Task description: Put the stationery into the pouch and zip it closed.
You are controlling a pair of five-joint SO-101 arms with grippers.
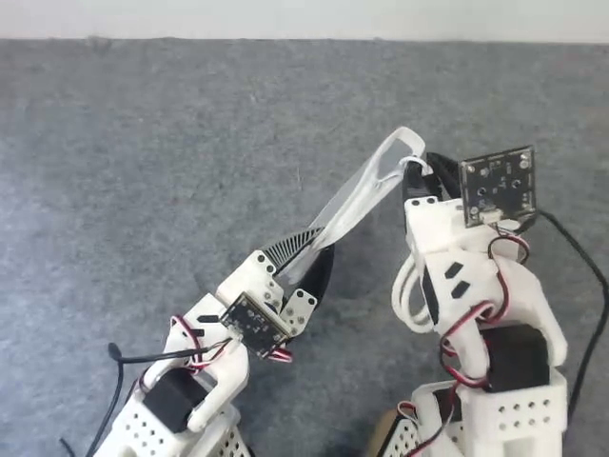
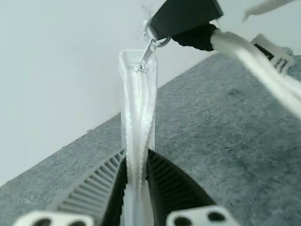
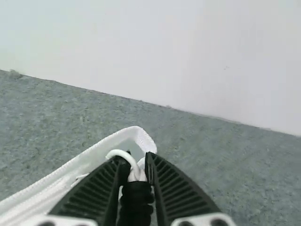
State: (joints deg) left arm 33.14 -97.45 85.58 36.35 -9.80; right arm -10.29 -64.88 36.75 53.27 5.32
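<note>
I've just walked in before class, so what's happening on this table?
A clear plastic zip pouch is held stretched in the air above the grey felt table. The left gripper clamps one end; the right gripper pinches the black zip pull cord at the other end.

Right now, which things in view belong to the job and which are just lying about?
Job:
pouch, held up off the table
zip pull at its far end
left tool, shut on the pouch
right tool, shut on the zip pull

Not job:
grey mat
wall
</note>
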